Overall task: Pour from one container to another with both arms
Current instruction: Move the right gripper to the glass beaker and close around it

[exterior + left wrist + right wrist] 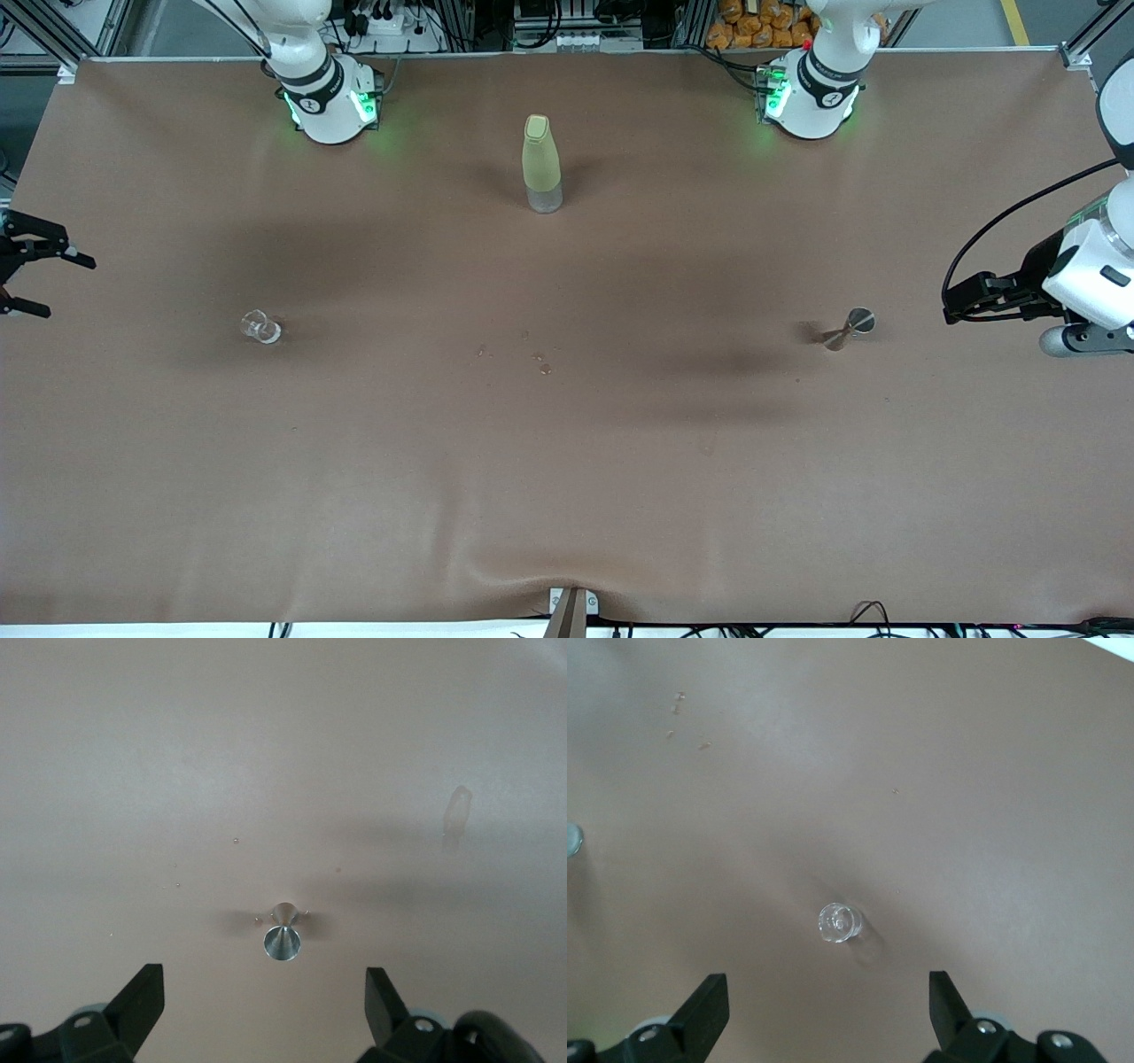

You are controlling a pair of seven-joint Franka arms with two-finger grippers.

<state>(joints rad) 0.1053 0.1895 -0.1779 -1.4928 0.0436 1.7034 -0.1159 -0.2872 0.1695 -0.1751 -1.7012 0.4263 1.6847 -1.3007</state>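
Front: tiny clear glass beaker (260, 327) stands toward the right arm's end, small silver hourglass jigger (849, 327) toward the left arm's, well apart, one per arm. Left wrist: left gripper (266, 1014) wide open, empty, lined up on jigger (283, 935). Right wrist: right gripper (829, 1014) wide open, empty, aimed at beaker (838, 924).

We see the table (567, 461) unevenly lit from overhead, its brown cover matte and free of glare. Broad, soft shadows cross its middle, darkest just nearer the front camera than the jigger (850, 327) and behind the beaker. Green lamps glow on both arm bases along the table's edge. The front view is sharp; the beaker (260, 327) shows only faint glints. The left wrist view looks pale and washed out, the jigger's rim bright; the right wrist view is warmer, its foreground fingers (704, 1010) soft.
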